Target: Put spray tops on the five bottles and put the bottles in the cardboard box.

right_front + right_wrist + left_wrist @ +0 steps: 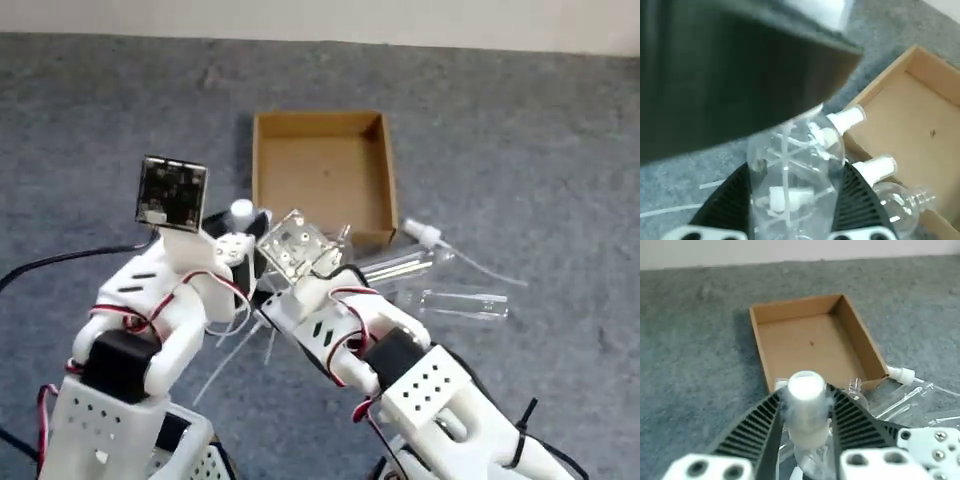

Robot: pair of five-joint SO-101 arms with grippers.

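Left fingers [762, 415]: are pressing in from both sides on a white spray top [805, 390], so the left gripper [805, 397] is pinching it with its cap end facing the wrist camera.
Right fingers [860, 200]: are clamping the body of a clear bottle [795, 165]; the right gripper [795, 200] is gripping it directly beneath the left one.
Meeting point: the two grippers are hanging close together just in front of the near wall of the cardboard box [262, 170], above the grey carpet [120, 120].
Box: is lying open and is holding no bottles yet.
Loose parts: spare bottles [465, 300] are lying on the carpet beside the box, with a loose spray top [425, 235] near its corner.
Step in hand: the arms are probably mating this top to this bottle; whether the two are touching cannot be told.
Progress: is looking early, since nothing is boxed.
Risk, alignment: the top is likely coming down off-centre if the neck is tilting, so it would jam or skid off the rim.
Risk, grip: the smooth clear body is prone to twisting or slipping under downward pressure.
Risk, crowding: the arms are working so close that one could be bumping the other or the box wall.
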